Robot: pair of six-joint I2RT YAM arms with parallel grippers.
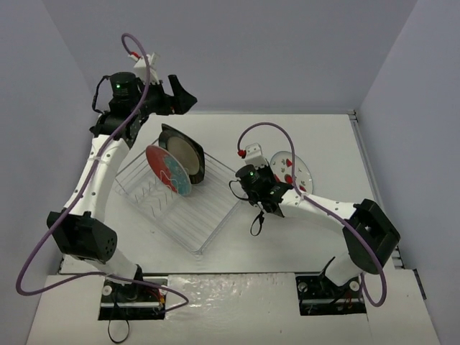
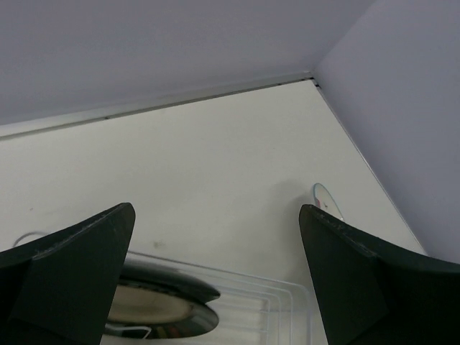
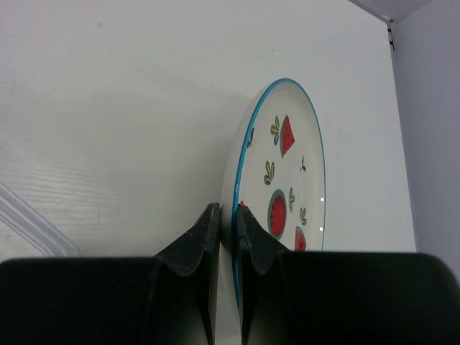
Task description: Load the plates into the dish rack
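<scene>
The dish rack stands left of centre. Three plates stand on edge in its far end: the red-and-teal floral plate in front, the beige plate behind it, and the square black plate at the back. My right gripper is shut on the rim of the small white plate with red triangles, right of the rack. The right wrist view shows the jaws pinching that plate. My left gripper is open and empty, raised above the rack's far corner.
A black strap hangs from my right wrist near the rack's right corner. Grey walls close the back and both sides. In the left wrist view a dark plate's rim and the rack's edge show below the fingers.
</scene>
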